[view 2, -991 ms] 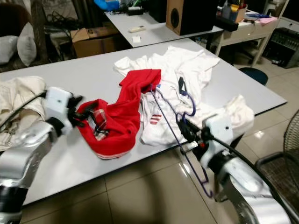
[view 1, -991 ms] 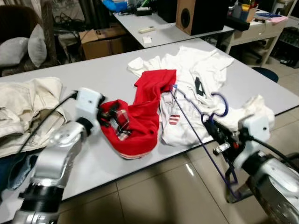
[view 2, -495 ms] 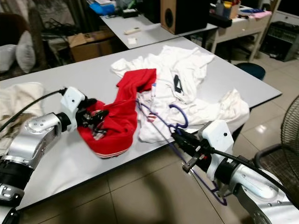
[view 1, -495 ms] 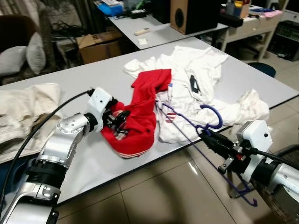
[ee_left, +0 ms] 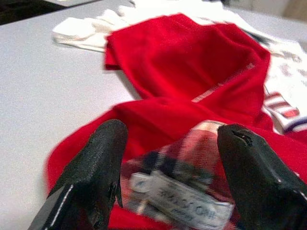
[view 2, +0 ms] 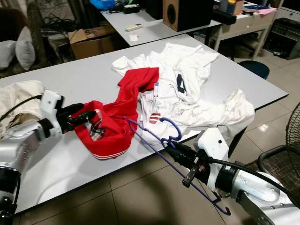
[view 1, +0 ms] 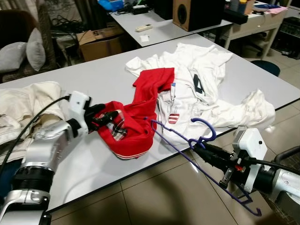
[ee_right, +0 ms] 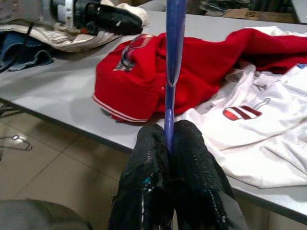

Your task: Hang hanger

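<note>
A red shirt point(view 1: 143, 110) lies crumpled on the white table point(view 1: 93, 79), its plaid-lined collar toward my left gripper point(view 1: 108, 116). That gripper is open at the collar; in the left wrist view the collar label point(ee_left: 182, 201) lies between its spread fingers point(ee_left: 103, 163). My right gripper point(view 1: 197, 149) hovers off the table's front edge, shut on a blue wire hanger point(view 1: 206, 127). The hanger's long arm point(view 2: 136, 131) reaches to the red shirt's collar. In the right wrist view its wire point(ee_right: 173, 52) rises from the shut fingertips point(ee_right: 153, 148).
White shirts point(view 1: 201, 84) sprawl across the table's right half, one draped over the front edge. Beige clothes point(view 1: 23, 103) are piled at the left. Behind stand a second table with a wooden speaker point(view 1: 197, 13) and a cardboard box point(view 1: 96, 40). Tiled floor lies below.
My right gripper has carried the hanger lower and leftward, so its arm tip now reaches the red shirt's collar. The left gripper has drawn back a little at the collar.
</note>
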You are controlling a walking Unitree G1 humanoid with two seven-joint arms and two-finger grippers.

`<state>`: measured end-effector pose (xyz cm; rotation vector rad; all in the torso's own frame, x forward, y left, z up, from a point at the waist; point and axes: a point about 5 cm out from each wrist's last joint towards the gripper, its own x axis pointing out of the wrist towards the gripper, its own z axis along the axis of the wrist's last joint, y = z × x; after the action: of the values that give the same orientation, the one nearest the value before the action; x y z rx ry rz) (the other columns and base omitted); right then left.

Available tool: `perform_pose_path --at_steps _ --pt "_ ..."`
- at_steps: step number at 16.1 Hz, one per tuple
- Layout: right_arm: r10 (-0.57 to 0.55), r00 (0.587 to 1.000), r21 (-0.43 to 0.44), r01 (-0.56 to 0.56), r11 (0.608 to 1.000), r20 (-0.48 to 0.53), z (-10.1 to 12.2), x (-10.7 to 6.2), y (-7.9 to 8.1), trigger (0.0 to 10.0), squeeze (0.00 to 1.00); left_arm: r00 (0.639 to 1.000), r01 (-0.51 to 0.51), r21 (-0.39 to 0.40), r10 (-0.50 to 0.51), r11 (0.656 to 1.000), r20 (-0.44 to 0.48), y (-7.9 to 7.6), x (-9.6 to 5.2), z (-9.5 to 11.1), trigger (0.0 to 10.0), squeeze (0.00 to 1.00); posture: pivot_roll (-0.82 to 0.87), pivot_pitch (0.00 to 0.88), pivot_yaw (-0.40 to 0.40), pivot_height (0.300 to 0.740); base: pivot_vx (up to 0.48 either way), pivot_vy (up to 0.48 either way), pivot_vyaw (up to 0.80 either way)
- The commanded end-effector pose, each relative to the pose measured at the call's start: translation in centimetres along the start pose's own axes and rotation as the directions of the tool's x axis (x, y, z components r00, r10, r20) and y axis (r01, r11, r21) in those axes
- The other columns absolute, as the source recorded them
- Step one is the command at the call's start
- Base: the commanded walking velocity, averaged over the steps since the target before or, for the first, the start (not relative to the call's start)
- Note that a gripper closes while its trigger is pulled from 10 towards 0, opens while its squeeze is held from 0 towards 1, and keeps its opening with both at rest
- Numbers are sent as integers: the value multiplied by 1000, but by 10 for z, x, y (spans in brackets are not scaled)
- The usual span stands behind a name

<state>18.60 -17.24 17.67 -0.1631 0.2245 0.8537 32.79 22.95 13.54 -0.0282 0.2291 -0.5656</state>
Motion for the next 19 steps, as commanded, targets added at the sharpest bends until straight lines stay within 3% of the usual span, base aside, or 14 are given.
perform_pose_path --at_steps 1,3,5,6,7,8,11,15,19 --pt "31 999 -5 -31 1000 -7 1 1 2 10000 0 999 -49 -7 49 999 -2 12 -7 3 10000 0 -90 0 109 740 0 0 0" --pt "66 997 -15 -67 998 -31 0 1 3 10000 0 984 -115 108 128 988 -122 23 -8 -7 10000 0 -85 0 108 740 0 0 0" --pt "81 996 -16 -82 997 -34 1 3 4 10000 0 985 -92 95 105 991 -138 21 -2 -10 10000 0 -87 0 108 740 0 0 0" --pt "85 996 -16 -86 996 -32 1 4 4 10000 0 983 -95 91 108 991 -149 21 2 -13 6118 0 -91 0 108 740 0 0 0" --pt "87 996 -17 -88 996 -32 1 5 5 10000 0 981 -102 95 116 990 -154 21 3 -14 4392 0 -91 0 107 740 0 0 0" --pt "91 995 -17 -92 996 -32 1 5 5 10000 0 981 -105 89 118 990 -151 22 5 -14 0 0 -91 0 105 740 0 0 0" --pt "102 994 -19 -103 995 -44 0 5 4 10000 0 983 -76 63 86 995 -164 20 9 -19 0 0 -91 0 104 740 0 0 0" --pt "103 994 -20 -104 994 -43 1 5 1 10000 0 984 61 -34 -66 998 -165 5 13 -27 0 0 -80 0 101 740 0 0 0" --pt "35 999 -43 -35 998 -4 5 4 -14 10000 0 991 64 -43 -69 997 -115 5 14 -20 0 0 -57 0 81 740 0 0 0"
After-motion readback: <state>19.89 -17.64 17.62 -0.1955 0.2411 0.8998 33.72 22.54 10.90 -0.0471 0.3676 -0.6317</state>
